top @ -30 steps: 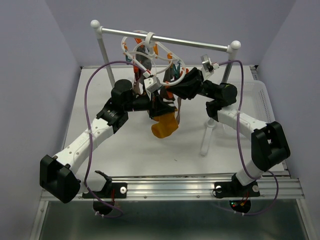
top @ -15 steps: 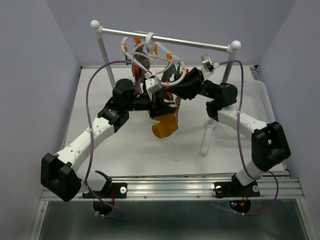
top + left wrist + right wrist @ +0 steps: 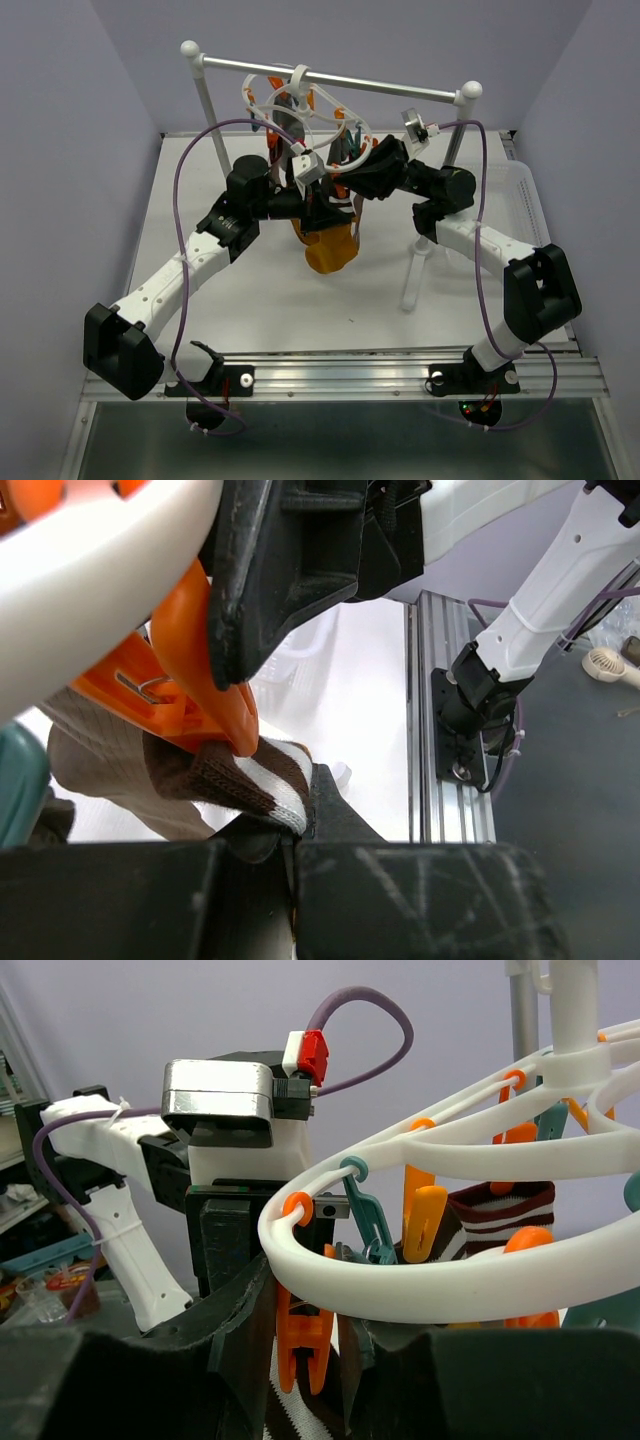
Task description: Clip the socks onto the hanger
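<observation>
Striped sock (image 3: pixel 262 780) cuff sits lower centre of left wrist view, pinched in left gripper (image 3: pixel 293 848), jaws pressed together on it. Cuff touches tip of orange clip (image 3: pixel 200 680) just above. Right gripper (image 3: pixel 305 1365) squeezes the orange clip, bottom centre of right wrist view. Hanger (image 3: pixel 450 1285) hangs on crossbar (image 3: pixel 400 88), upper centre of top view. Mustard sock (image 3: pixel 330 252) dangles below, frame centre.

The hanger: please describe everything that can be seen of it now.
The hanger is a white plastic oval frame of rings and spokes. Its top hook hangs over the metal crossbar. Small orange and teal clips dangle from the rings. A brown-and-white striped sock hangs among them. The right fingers are closed on one orange clip from both sides.
</observation>
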### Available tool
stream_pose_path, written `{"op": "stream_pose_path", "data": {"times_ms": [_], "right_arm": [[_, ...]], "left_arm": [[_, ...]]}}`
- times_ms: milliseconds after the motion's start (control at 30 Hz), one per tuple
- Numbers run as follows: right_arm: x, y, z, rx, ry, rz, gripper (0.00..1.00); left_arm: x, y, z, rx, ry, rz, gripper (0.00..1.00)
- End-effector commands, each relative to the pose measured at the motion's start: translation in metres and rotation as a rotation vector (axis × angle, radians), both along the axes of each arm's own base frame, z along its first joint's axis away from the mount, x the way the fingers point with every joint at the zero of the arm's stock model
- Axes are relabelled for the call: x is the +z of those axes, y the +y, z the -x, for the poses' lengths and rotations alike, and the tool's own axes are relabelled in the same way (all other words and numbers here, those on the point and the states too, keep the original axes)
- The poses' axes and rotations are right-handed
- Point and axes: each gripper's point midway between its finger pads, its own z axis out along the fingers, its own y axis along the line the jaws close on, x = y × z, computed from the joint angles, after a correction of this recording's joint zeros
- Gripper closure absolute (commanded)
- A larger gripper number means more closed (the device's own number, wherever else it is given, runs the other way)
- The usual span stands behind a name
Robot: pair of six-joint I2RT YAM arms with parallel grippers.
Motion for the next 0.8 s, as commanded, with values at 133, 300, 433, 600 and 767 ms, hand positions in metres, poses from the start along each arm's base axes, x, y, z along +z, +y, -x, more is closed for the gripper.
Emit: {"op": "stream_pose_path", "data": {"times_ms": [133, 300, 433, 600, 767], "right_arm": [[0.0320, -0.0204, 0.0657, 0.082, -0.431, -0.132, 0.87], [0.0353, -0.0230, 0.0662, 0.062, -0.423, -0.158, 0.54], [0.0364, -0.0241, 0.0657, 0.050, -0.416, -0.171, 0.36], [0.0377, -0.0257, 0.0671, 0.041, -0.417, -0.180, 0.34], [0.0386, -0.0284, 0.0696, 0.023, -0.428, -0.192, 0.25]], "left_arm": [[0.0390, 0.0022, 0.0032, -0.018, -0.125, 0.065, 1.00], [0.0387, 0.0034, 0.0047, -0.012, -0.125, 0.065, 1.00], [0.0376, 0.0044, 0.0020, 0.015, -0.111, 0.064, 1.00], [0.0375, 0.0046, 0.0012, 0.022, -0.097, 0.067, 1.00], [0.0376, 0.0063, -0.0024, 0.059, -0.092, 0.066, 0.81]]}}
